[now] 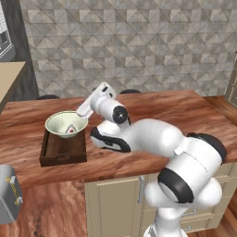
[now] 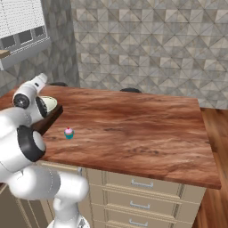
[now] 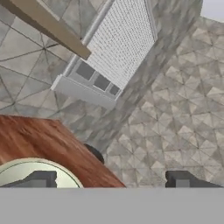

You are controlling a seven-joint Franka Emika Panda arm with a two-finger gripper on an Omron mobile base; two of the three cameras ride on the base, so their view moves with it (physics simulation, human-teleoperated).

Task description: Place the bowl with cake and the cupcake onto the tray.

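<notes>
From the left base view, the pale bowl with cake (image 1: 66, 123) sits in the brown tray (image 1: 63, 151). From the right, the tiny pink cupcake (image 2: 68, 132) stands on the counter (image 2: 133, 129); the arm hides most of the bowl. In the hand view, the gripper (image 3: 111, 180) is spread wide, holding nothing.

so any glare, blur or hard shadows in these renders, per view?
Left base view: flat even light, no glare; the bowl in the tray and the toaster look soft. Right base view: the cupcake is small and coarse, with only a faint shadow on the counter. Hand view: blocky, the pincer tips dark, wall tiles slanted by the tilt.
</notes>
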